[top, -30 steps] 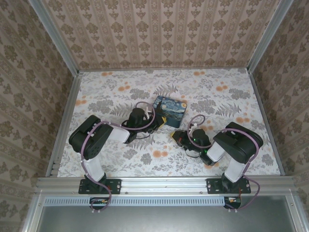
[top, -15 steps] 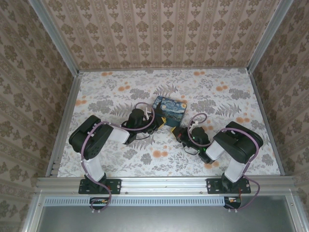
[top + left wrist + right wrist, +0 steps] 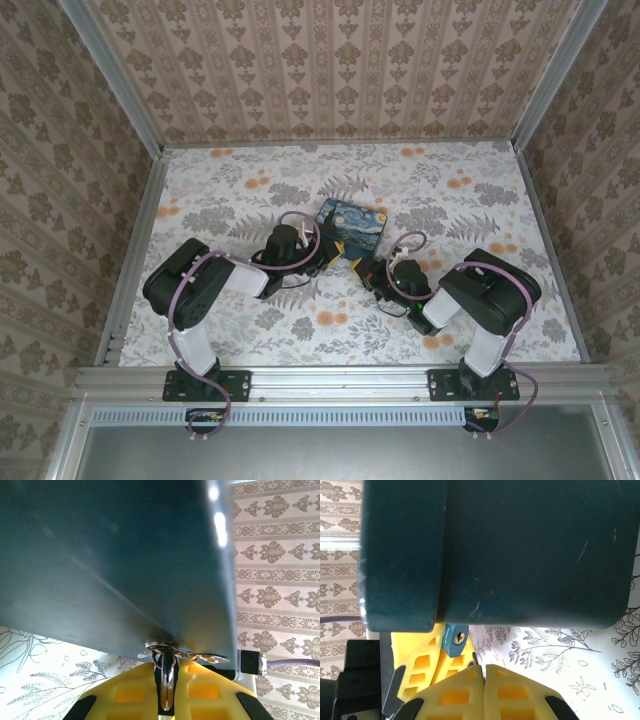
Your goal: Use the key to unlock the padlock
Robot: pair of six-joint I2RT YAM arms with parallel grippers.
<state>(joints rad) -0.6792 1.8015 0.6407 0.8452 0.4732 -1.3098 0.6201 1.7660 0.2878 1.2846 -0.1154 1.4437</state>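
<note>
The tiny bluish-grey padlock hangs at the lower edge of the starry-night box, its keyhole facing the right wrist camera. My left gripper is shut on it, and the silver shackle runs up between the yellow fingers to the box's metal hasp. My right gripper is shut just below and right of the padlock. A thin dark tip of the key pokes from its fingertips, a little short of the keyhole. Seen from above, the left gripper and the right gripper meet at the box's near edge.
The box's dark teal side looms close over both wrist cameras. The floral tabletop spreads around the box, with aluminium rails and wallpapered walls on three sides. A purple cable loops over the right wrist.
My right gripper has moved a little across the table, still close to the box's near edge beside the left gripper. The left arm has stayed put.
</note>
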